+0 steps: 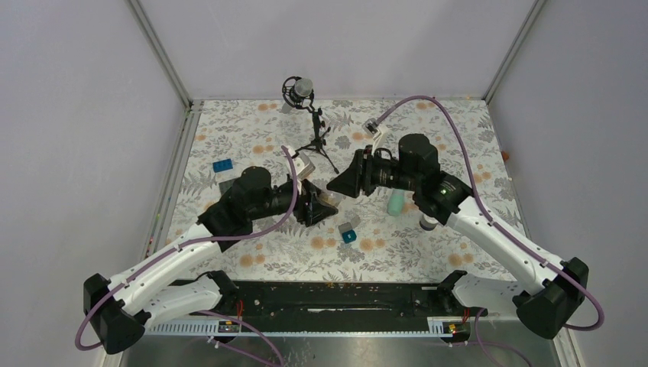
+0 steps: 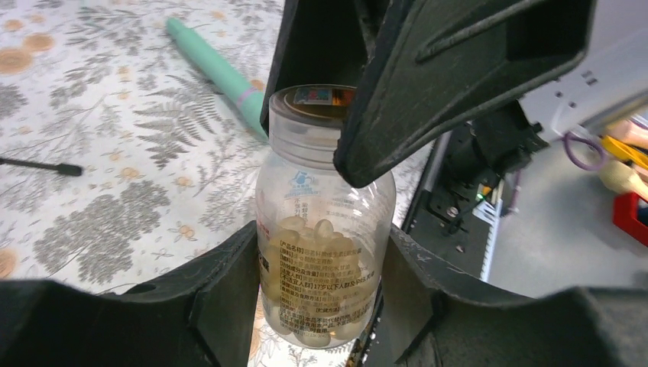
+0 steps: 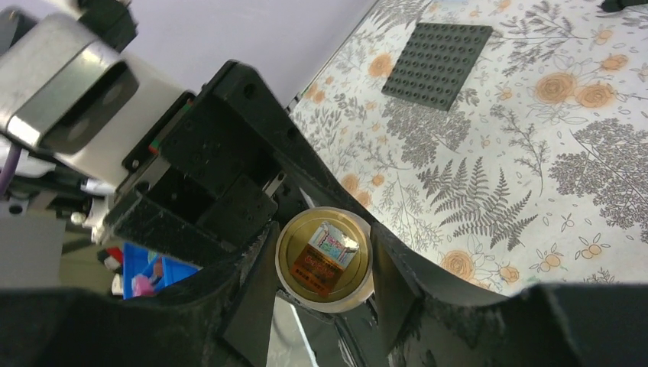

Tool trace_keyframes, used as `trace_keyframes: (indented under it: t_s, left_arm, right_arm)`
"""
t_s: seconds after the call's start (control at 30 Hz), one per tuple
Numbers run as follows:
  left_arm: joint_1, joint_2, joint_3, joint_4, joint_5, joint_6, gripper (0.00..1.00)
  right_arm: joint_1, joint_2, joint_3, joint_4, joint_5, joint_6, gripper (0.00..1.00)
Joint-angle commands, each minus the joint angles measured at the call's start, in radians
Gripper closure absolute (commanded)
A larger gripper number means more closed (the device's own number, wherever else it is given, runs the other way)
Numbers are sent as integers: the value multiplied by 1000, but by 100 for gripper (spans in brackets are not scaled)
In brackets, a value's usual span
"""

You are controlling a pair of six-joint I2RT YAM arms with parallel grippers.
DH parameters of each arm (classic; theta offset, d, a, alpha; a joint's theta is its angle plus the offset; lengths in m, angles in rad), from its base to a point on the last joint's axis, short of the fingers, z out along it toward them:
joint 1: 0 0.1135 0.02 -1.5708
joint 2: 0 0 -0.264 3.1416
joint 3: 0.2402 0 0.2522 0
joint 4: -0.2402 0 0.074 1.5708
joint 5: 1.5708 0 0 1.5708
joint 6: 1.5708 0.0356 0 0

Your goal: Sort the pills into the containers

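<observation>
1. Nearby, at the front edge of the bench [image 1: 413, 256], both arm bases are bolted down. The two arms reach inward and meet over the flowered cloth.
2. Just past that edge, a teal cube box [image 1: 349, 237] sits on the cloth. A grey cube box [image 1: 345, 225] is close against its far side.
3. Next, the left pincer [image 2: 321, 260] is clamped on a clear pill bottle [image 2: 325, 191]. Its dark fingers [image 2: 229, 283] press the lower body from both sides.
4. The pills [image 2: 317, 245], pale amber, lie heaped inside that bottle and fill roughly its lower half.
5. The bottle's bare threaded neck points toward the right arm. A gold foil seal [image 3: 325, 256] with a small printed label covers the mouth.
6. The right pincer [image 3: 325, 248] meets the bottle head-on. Its fingers [image 2: 428, 84] sit against the neck on either side, closed on it.
7. Beyond the meeting point, the mint-green object [image 1: 395, 202] lies flat on the cloth just beside the right wrist, apart from the two cubes.
8. Off to the left, a dark grey studded plate [image 3: 437, 65] lies flat. A small blue brick [image 1: 223, 165] rests a little farther back.
9. Farthest, a microphone on a black tripod [image 1: 299, 90] stands near the back wall.
</observation>
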Motion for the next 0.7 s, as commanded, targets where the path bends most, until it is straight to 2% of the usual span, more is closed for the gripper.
trace_keyframes:
  t_s: [0.0,0.2,0.3,0.33,0.4,0.47,0.53,0.6,0.67]
  left_arm:
    - [7,-12,38,105,276,-11,100]
    - [7,-19,0,234,480,-35,100]
    - [7,8,15,253,554,-36,100]
    - [7,19,28,232,539,-29,100]
    - [7,36,56,171,473,0,100]
    - [7,48,77,130,345,10,100]
    - [8,62,87,115,206,2,100]
    - [7,79,93,115,92,-19,100]
    - [7,97,97,127,37,-37,100]
  right_arm:
    - [-19,-85,-30,29,-238,-164,100]
    - [-36,-113,-65,51,-545,-288,100]
    - [-39,-103,-56,99,-660,-260,100]
    - [-43,-95,-42,102,-643,-233,95]
    - [-46,-76,-6,87,-548,-189,46]
    - [-47,-63,31,21,-336,-142,14]
    - [-46,-47,46,6,-181,-63,8]
    - [-41,-36,50,-10,-54,-3,7]
    - [-29,-39,30,-2,77,47,8]
